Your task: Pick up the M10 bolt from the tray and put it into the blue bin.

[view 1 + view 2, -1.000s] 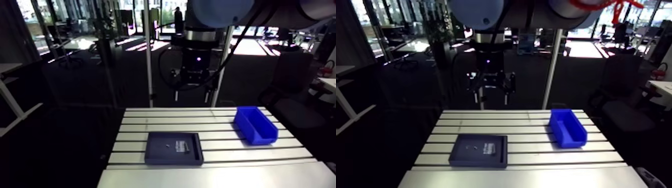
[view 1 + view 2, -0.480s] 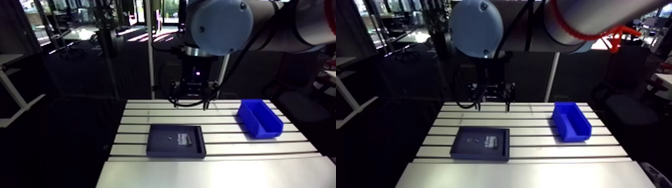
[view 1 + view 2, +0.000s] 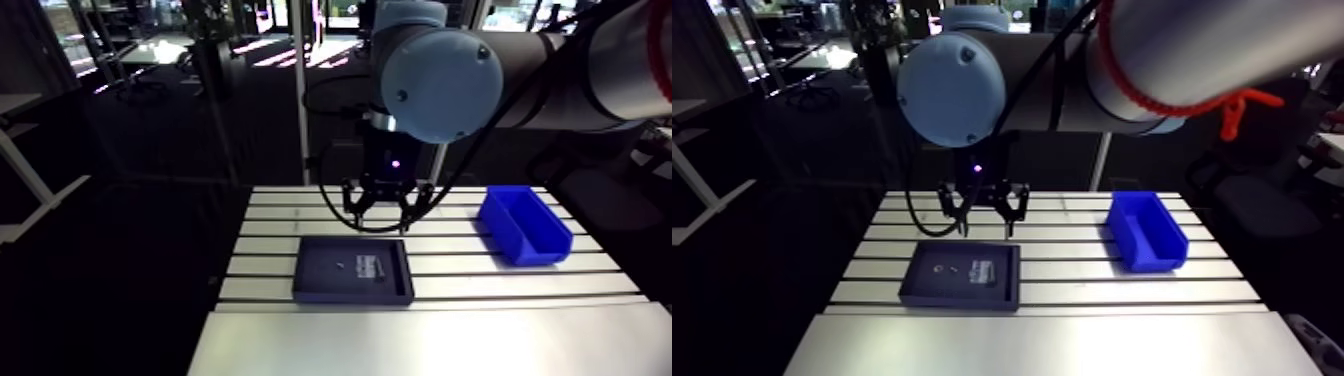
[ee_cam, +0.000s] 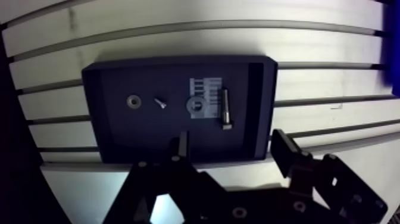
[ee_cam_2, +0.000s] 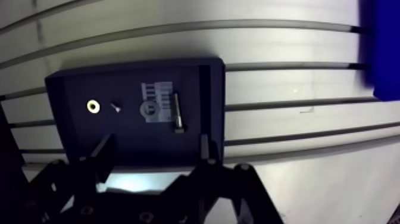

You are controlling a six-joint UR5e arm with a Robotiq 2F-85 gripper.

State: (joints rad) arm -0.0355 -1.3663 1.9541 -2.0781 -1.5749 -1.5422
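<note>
Dark tray (image 4: pixel 107 137) holds the M10 bolt (image 4: pixel 225 109), lying flat beside a washer (image 4: pixel 194 105). The claw (image 4: pixel 231 138) hangs open above; it should line up over the bolt's middle, then go straight down.

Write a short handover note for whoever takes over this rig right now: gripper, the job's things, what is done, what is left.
Gripper: open, jaws empty, above the tray's edge.
M10 bolt: lying flat in the tray, beside a washer; a second washer and a small screw lie further along.
Blue bin: apart from the tray, to one side.
Done: nothing grasped yet.
Left: descend on the bolt, grasp, lift, carry it to the bin, release.
</note>
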